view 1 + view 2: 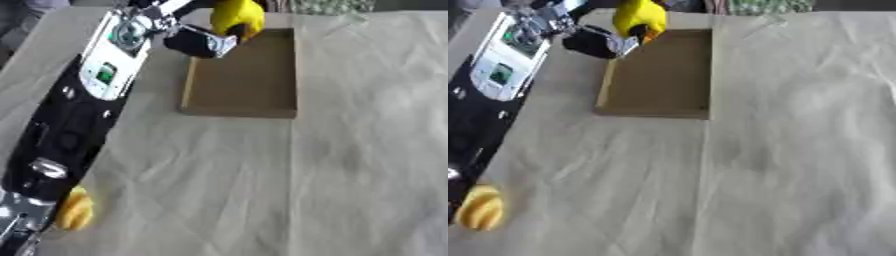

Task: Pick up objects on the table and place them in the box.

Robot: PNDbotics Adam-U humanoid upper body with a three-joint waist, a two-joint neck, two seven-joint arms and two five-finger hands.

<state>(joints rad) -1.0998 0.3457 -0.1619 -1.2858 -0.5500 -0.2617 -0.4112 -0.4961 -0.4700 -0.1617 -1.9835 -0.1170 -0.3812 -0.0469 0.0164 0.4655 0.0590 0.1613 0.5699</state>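
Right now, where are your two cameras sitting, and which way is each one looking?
Left eye view: in the head, looking down at the table; my left arm reaches to the box.
Right eye view: same head, looking down too; less of that arm shows.
Both share the left hand holding a yellow object, the box, and a yellow thing near me.

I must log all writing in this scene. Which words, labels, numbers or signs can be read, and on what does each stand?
None can be read.
The left arm has a small green panel on its white cover, too blurred to read.
The box, the yellow object and the cloth show no writing.
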